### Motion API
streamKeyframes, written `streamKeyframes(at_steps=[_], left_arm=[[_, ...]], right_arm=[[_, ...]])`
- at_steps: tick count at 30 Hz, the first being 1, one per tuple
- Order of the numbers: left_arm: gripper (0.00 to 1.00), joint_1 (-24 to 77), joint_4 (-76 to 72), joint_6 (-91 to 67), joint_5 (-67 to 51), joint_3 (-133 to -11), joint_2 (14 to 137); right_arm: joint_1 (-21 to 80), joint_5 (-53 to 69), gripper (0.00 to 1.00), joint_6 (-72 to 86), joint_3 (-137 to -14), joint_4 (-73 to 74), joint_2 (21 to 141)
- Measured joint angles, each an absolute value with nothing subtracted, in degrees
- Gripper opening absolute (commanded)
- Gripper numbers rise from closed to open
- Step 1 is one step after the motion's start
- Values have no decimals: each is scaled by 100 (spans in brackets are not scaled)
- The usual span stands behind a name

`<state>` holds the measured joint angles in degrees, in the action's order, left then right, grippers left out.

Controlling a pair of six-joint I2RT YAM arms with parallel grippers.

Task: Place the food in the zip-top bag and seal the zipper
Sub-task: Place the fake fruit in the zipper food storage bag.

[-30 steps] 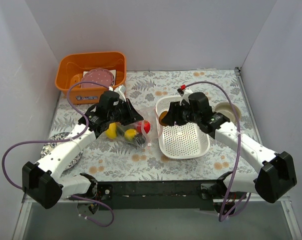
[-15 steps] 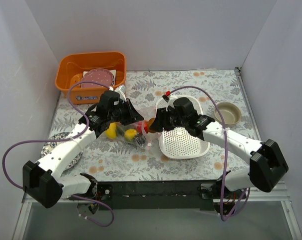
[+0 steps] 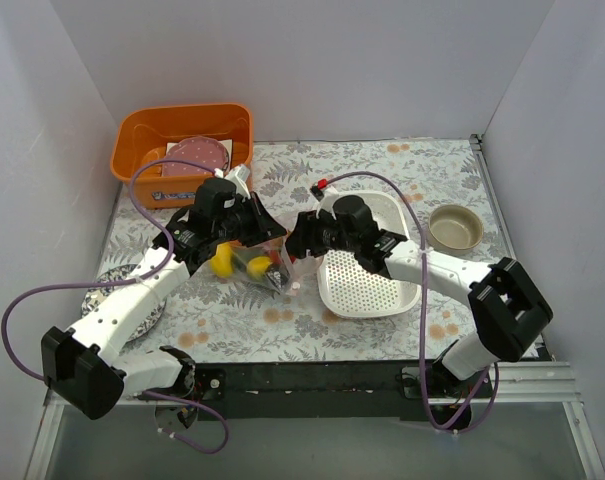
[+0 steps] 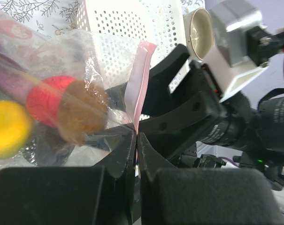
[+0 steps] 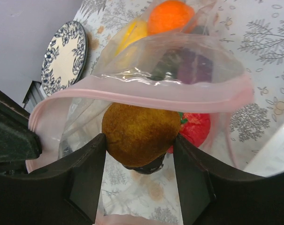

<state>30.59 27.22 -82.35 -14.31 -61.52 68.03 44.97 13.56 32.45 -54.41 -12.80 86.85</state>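
Note:
The clear zip-top bag (image 3: 254, 262) lies left of centre with its mouth held open toward the right. My left gripper (image 4: 136, 137) is shut on the pink zipper strip (image 4: 138, 84) at the bag's mouth. My right gripper (image 5: 139, 145) is shut on a brown toy fruit (image 5: 141, 134) and holds it inside the bag's mouth, under the pink zipper (image 5: 146, 94). Inside the bag are a red apple (image 5: 195, 129), an orange (image 5: 170, 15), a yellow mango (image 5: 132, 33) and a purple eggplant (image 5: 191, 63). In the top view my right gripper (image 3: 294, 246) sits at the bag's mouth.
The white perforated basket (image 3: 367, 280) lies right of the bag under my right arm. An orange bin (image 3: 182, 130) with a pink speckled plate (image 3: 197, 155) stands at the back left. A patterned plate (image 3: 112, 290) lies at the left edge, a tan bowl (image 3: 454, 228) at the right.
My right gripper has moved left from over the basket to the bag's mouth, carrying the brown fruit into it. My left gripper has kept its hold on the zipper.

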Motion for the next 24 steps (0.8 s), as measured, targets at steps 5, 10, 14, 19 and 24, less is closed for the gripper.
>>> streamKeyframes(at_steps=[5,10,14,19,24], left_arm=[[0,3059,2742,-8237,-1422,-6167,6803],[0,3059,2746,-8239,-1367,-6167,6753],[0,3059,2759,-8243,-1315,-6167,6700],[0,3059,2803,-8252,-1284,-6167,6683],[0,3059,2808,-8254,-1247,-6167,6652]], right_arm=[[4593,1682,64,3308,-5426,-1653,8978],[4600,1876,81,3321,-5417,-1791,9028],[4595,1881,95,3295,-5343,-1870,8991],[4600,1765,95,3249,-5107,-1848,8680],[4600,1354,94,3124,-4971,-1610,8097]])
